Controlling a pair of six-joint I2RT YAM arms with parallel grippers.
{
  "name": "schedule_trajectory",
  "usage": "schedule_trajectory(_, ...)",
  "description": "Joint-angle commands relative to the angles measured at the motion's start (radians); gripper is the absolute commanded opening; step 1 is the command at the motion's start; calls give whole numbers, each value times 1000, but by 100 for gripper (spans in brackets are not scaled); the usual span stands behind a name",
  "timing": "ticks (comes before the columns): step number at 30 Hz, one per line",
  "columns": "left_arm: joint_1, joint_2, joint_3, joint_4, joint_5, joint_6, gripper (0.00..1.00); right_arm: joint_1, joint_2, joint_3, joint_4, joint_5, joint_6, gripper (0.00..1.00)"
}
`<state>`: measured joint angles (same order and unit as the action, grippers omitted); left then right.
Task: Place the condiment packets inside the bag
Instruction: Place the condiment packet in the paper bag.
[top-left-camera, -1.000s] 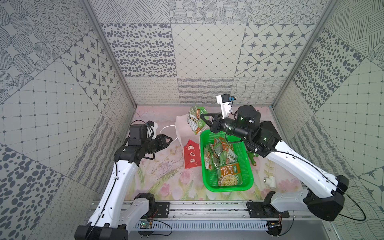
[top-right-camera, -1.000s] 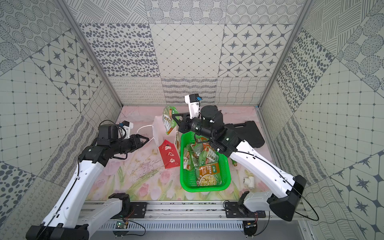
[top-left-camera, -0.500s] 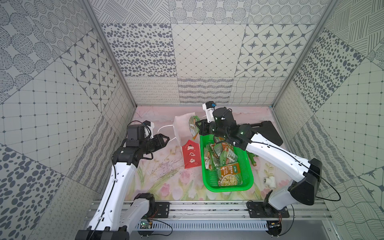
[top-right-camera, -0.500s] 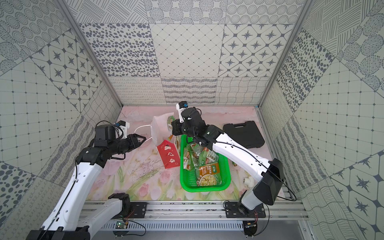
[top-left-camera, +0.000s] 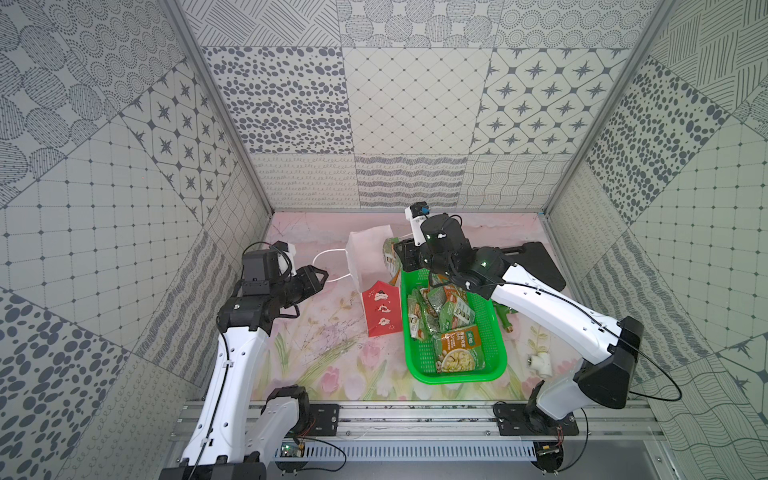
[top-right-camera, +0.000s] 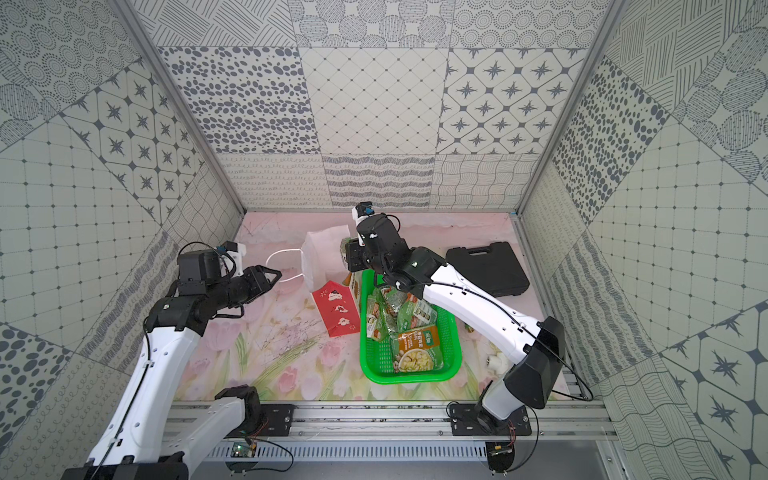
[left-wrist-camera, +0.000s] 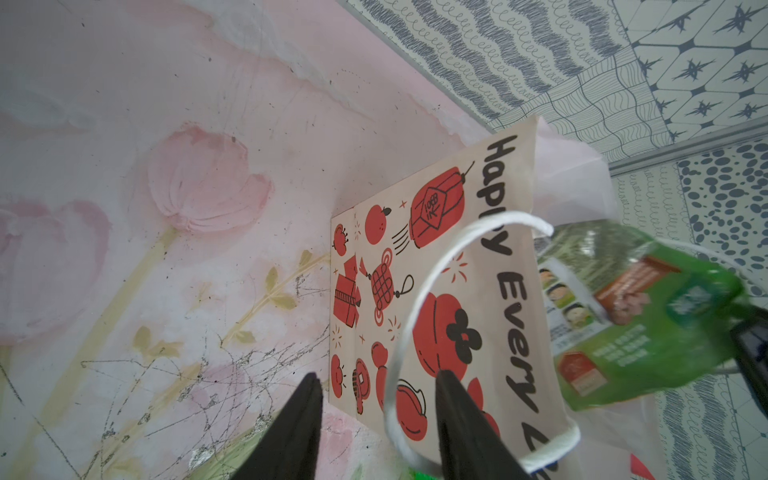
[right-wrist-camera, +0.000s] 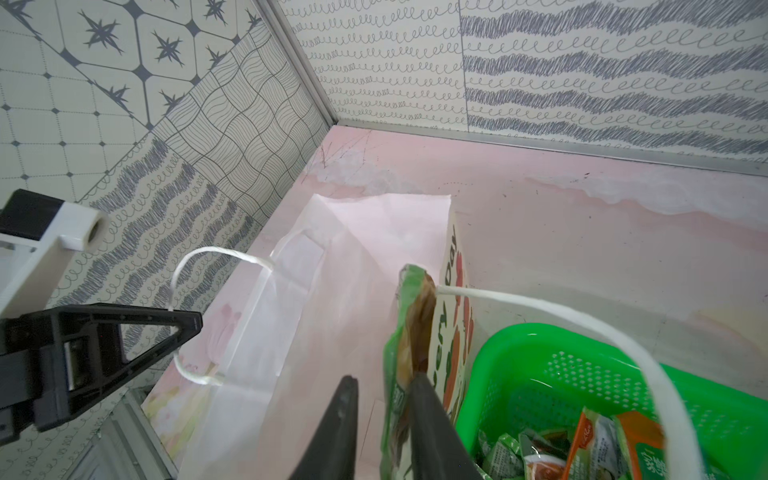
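While the left gripper (left-wrist-camera: 377, 374) stands partly open with nothing clamped, one of its fingers (left-wrist-camera: 461, 415) is hooked through a white cord handle (left-wrist-camera: 515, 217) of the paper gift bag (top-left-camera: 368, 255), whose mouth gapes open. The bag stands on the floral mat (top-left-camera: 316, 357), its red lower part just beside the green mesh basket (top-left-camera: 457, 379). The right gripper (right-wrist-camera: 383, 378) sits at the bag's mouth, jaws narrowly parted. A green condiment packet (right-wrist-camera: 409, 324) stands edge-on between them, resting against one finger (right-wrist-camera: 432, 415) with a visible gap to the other. How far the packet reaches inside cannot be told. The second cord handle (right-wrist-camera: 561, 316) arches over the basket's corner, close beside the right gripper. More condiment packets (top-left-camera: 440, 316) are heaped in the basket. Behind the right arm lies a black plastic case (top-left-camera: 536, 266). A white pipe fitting (top-left-camera: 539, 365) sits near the basket, and a small green item (top-left-camera: 503, 318) is partly hidden under that arm.
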<state>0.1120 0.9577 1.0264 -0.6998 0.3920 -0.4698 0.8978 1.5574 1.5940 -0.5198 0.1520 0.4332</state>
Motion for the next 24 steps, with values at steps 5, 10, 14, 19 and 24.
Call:
schedule_trajectory(5, 7, 6, -7, 19, 76, 7, 48, 8, -79, 24, 29, -61, -47, 46)
schedule_trajectory(10, 7, 16, -12, 29, 101, 4, 48, 7, -184, -40, 29, -74, -53, 52)
schedule_trajectory(14, 8, 19, -14, 31, 103, 3, 49, 7, -296, -149, 30, -23, -48, 54)
schedule_trajectory(19, 6, 24, -13, 32, 105, 3, 48, -5, -446, -343, 29, 62, -11, 55)
schedule_trajectory(24, 7, 24, -14, 33, 102, 2, 49, -61, -564, -547, 7, 44, 56, 55)
